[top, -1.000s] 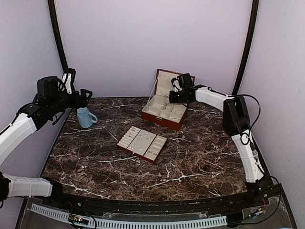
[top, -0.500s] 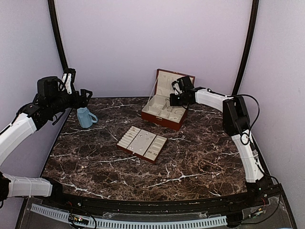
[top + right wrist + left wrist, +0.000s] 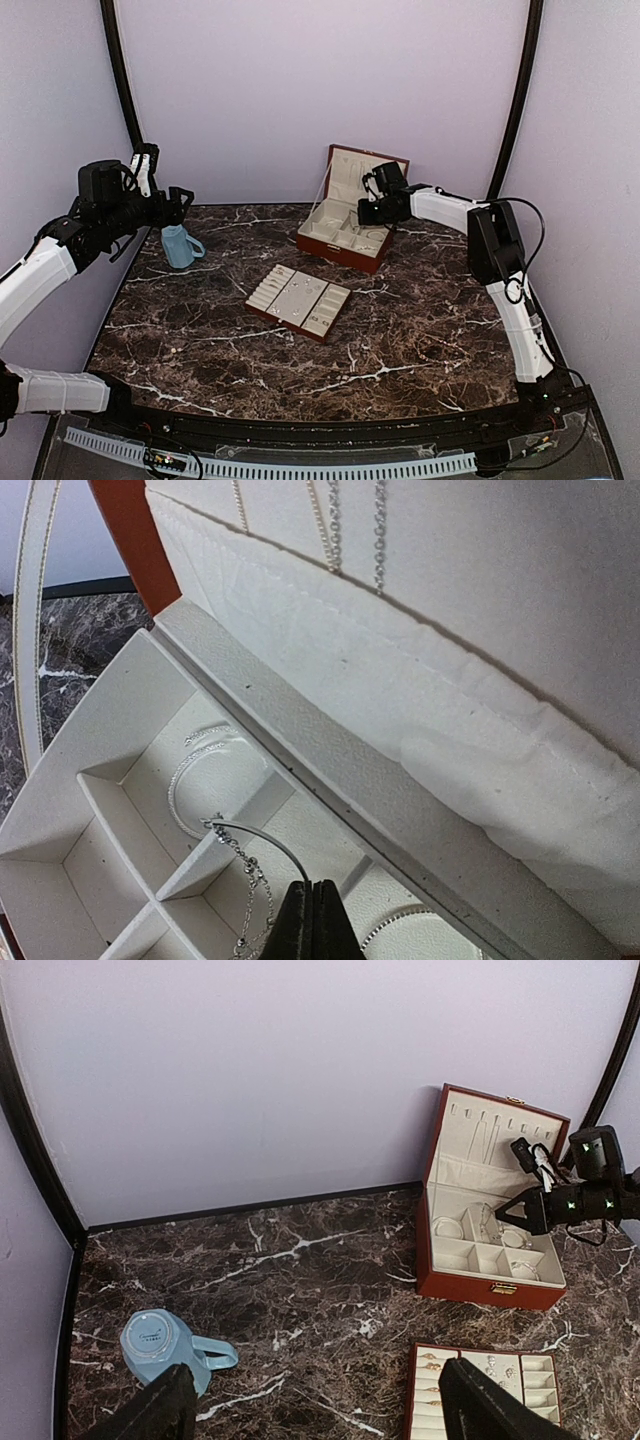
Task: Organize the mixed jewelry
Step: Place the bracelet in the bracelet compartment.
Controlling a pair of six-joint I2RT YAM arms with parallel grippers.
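The right gripper point(image 3: 311, 918) is shut on a thin chain piece point(image 3: 243, 852) of the mixed jewelry, held over the hinged box point(image 3: 470, 1288) compartments, presumably for sorting; smaller pieces are seen in the tray point(image 3: 485, 1350); the left gripper point(image 3: 318, 1415) is held open, parked near the blue cup point(image 3: 160, 1345).

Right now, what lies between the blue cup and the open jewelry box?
Nothing but bare marble tabletop lies between the blue cup and the open red-brown jewelry box; the left wrist view shows that stretch plainly.
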